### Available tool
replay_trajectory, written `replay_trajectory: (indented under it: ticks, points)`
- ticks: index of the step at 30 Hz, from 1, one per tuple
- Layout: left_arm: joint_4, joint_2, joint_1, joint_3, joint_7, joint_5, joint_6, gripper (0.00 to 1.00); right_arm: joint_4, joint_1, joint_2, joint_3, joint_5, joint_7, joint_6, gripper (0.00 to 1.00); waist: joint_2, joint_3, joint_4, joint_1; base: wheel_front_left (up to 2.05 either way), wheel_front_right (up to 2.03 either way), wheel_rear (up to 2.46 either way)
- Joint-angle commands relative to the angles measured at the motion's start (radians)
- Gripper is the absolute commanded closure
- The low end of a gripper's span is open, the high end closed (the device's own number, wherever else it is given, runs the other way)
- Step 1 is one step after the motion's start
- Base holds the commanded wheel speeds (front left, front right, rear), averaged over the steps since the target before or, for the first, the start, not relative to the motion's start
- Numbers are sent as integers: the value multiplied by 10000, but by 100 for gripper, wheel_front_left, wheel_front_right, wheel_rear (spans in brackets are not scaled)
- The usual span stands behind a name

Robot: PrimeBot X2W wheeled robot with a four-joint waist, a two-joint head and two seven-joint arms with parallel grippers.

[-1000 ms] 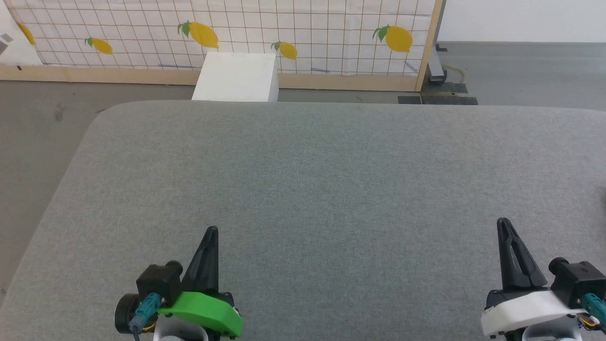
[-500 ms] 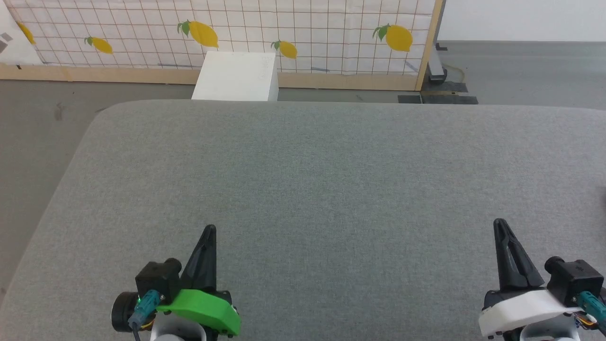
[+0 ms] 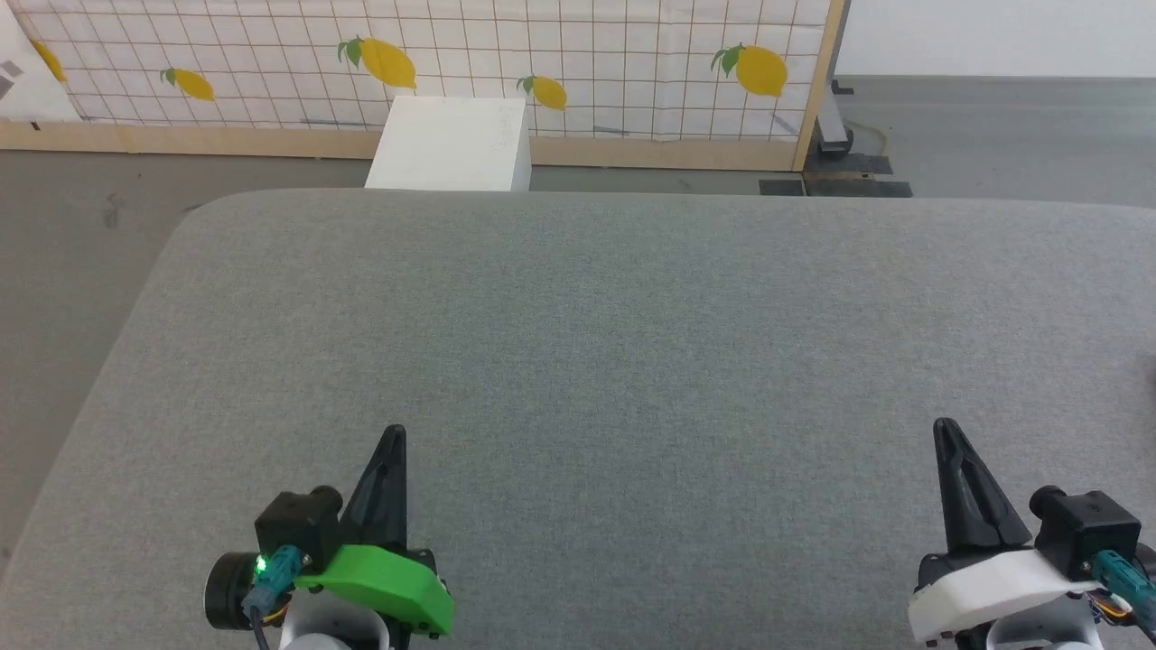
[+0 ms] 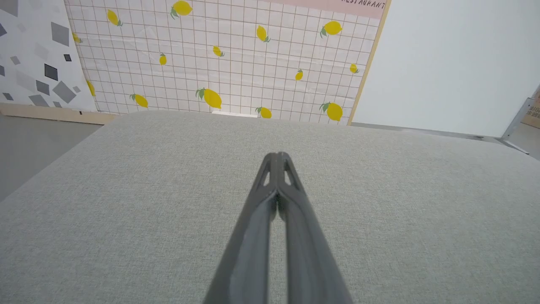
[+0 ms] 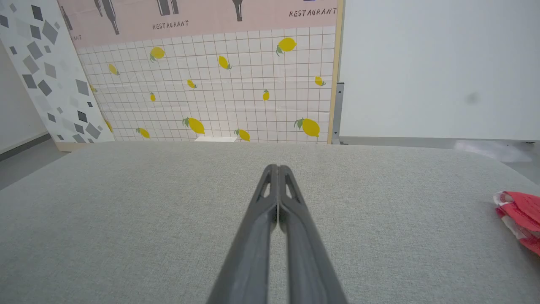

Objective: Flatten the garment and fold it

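- Grey cloth-covered table (image 3: 578, 361), broad and bare through the middle, with open room ahead of both arms. Its left corner is rounded and its far edge runs straight.
- Nearest: left gripper (image 3: 394, 433) under a green wrist cover and right gripper (image 3: 942, 424) under a white one. They sit well apart, low over the near side of the table, fingers pointing away.
- Both wrist views show the fingers pressed together at the tips with nothing between them, left (image 4: 277, 155) and right (image 5: 277, 167).
- The garment (image 5: 521, 217), a red bunch with white trim, lies on the table near its right rim, well off to the right gripper's right.
- Beyond the far edge are grey floor, a white box (image 3: 450, 144) and a lemon-print grid panel (image 3: 587, 63).
- Count: two grippers, one garment, one box.
- Against a second ago, both grippers sit slightly further left in the head view. A small green light now glows on the left wrist unit.
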Motion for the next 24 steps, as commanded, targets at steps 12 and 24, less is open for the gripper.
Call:
replay_trajectory:
  ticks: [12, 24]
  points:
    - [-247, -17, 72, 177, 270, 387, 112, 100, -114, -189, 10, 111, -216, 213, -6, 100, 0, 20, 2, 0, 0, 0, 0]
    - [-418, -22, 92, 302, 513, 617, 169, 100, -161, -249, 13, 188, -333, 392, -7, 100, 0, 40, 4, 0, 0, 0, 0]
